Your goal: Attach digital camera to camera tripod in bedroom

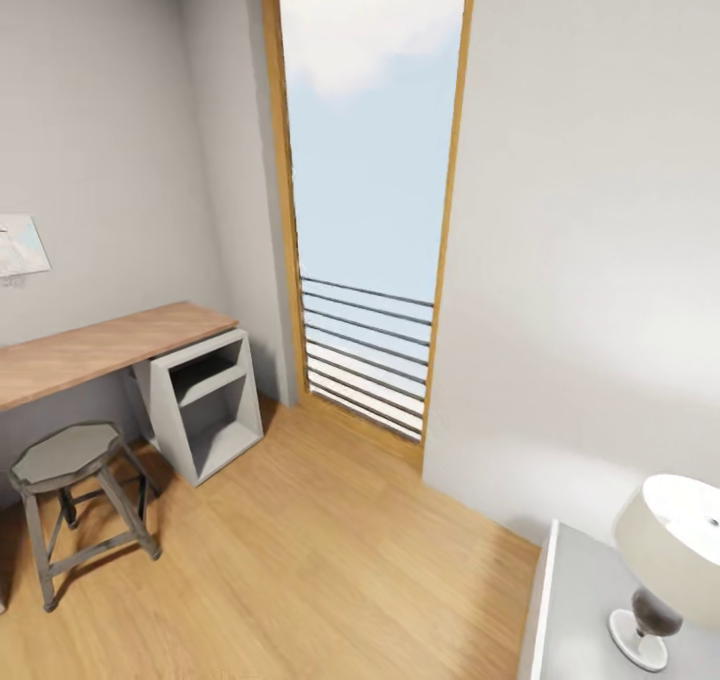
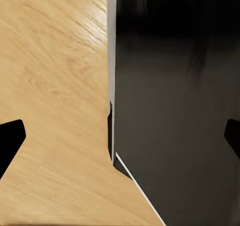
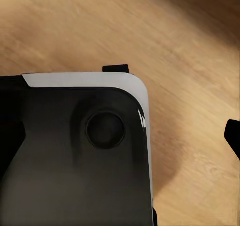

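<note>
The robot appears to be on its way, searching the bedroom. From left: stool (image 1: 68, 455) at eight o'clock, desk (image 1: 100, 348) at nine, tall window (image 1: 370, 160) at twelve, lamp (image 1: 668, 560) at four. No camera or tripod is visible. The left gripper (image 2: 120, 136) is spread wide, holding nothing; the right gripper's state cannot be told. The next move calls for turning to look elsewhere.

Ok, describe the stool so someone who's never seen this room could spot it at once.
Start at the tall window with the railing, then go left to the wooden desk along the grey wall. The stool stands on the plank floor just in front of it, beside the desk's white open cubby unit. Its grey octagonal seat and dark cross-braced legs set it apart.
</note>
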Available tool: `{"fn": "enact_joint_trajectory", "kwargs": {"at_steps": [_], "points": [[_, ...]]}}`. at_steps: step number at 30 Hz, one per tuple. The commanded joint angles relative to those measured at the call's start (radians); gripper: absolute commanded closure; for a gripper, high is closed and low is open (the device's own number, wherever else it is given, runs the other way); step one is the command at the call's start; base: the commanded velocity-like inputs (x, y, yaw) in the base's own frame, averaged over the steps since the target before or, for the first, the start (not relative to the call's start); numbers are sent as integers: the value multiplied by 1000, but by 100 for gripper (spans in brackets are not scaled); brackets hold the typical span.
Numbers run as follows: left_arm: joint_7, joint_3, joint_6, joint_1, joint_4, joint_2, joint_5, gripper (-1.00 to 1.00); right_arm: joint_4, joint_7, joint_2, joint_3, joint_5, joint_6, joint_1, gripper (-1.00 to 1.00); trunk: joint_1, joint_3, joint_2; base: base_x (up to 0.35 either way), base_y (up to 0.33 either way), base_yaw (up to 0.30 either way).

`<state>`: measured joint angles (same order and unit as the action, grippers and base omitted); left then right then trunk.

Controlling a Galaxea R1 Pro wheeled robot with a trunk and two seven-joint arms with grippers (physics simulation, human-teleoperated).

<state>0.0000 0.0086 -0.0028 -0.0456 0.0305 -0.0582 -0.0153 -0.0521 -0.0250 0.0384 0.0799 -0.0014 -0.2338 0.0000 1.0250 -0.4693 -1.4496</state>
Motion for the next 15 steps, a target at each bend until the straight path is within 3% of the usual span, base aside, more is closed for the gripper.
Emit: {"fn": "enact_joint_trajectory", "kwargs": {"at_steps": [1,15], "points": [[0,1,0,0,2,0,-2,-100,0,-3,0,7,0,-3,0,-100,0,-1,0,7,0,285],[0,1,0,0,2,0,-2,-100,0,-3,0,7,0,-3,0,-100,0,-1,0,1,0,285]]}}
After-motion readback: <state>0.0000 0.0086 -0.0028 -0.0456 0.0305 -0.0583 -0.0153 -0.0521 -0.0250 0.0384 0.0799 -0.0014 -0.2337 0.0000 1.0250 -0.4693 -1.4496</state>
